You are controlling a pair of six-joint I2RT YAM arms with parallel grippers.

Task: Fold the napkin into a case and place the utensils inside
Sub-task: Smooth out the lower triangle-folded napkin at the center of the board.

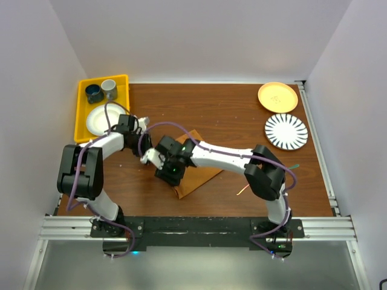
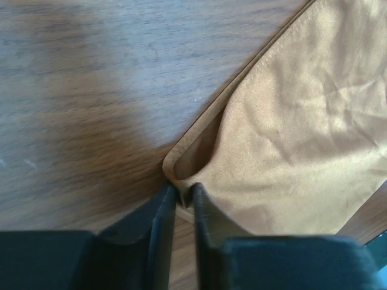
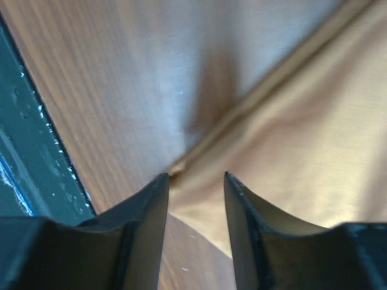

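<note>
The rust-brown napkin (image 1: 202,172) lies folded on the wooden table, partly hidden under my right arm. My left gripper (image 1: 147,158) sits at its left corner; in the left wrist view the gripper (image 2: 184,192) is slightly open around the folded corner of the napkin (image 2: 290,139). My right gripper (image 1: 171,174) is over the napkin's near-left edge; in the right wrist view it (image 3: 195,178) is open, its jaws straddling a corner of the napkin (image 3: 302,151). A thin copper-coloured utensil (image 1: 244,191) lies on the table near the right arm's base. No case shape shows.
A yellow tray (image 1: 81,121) at the back left holds two cups and a white plate. A yellow plate (image 1: 277,96) and a striped plate (image 1: 286,131) sit at the back right. A metal rail runs along the table's near edge (image 3: 36,151).
</note>
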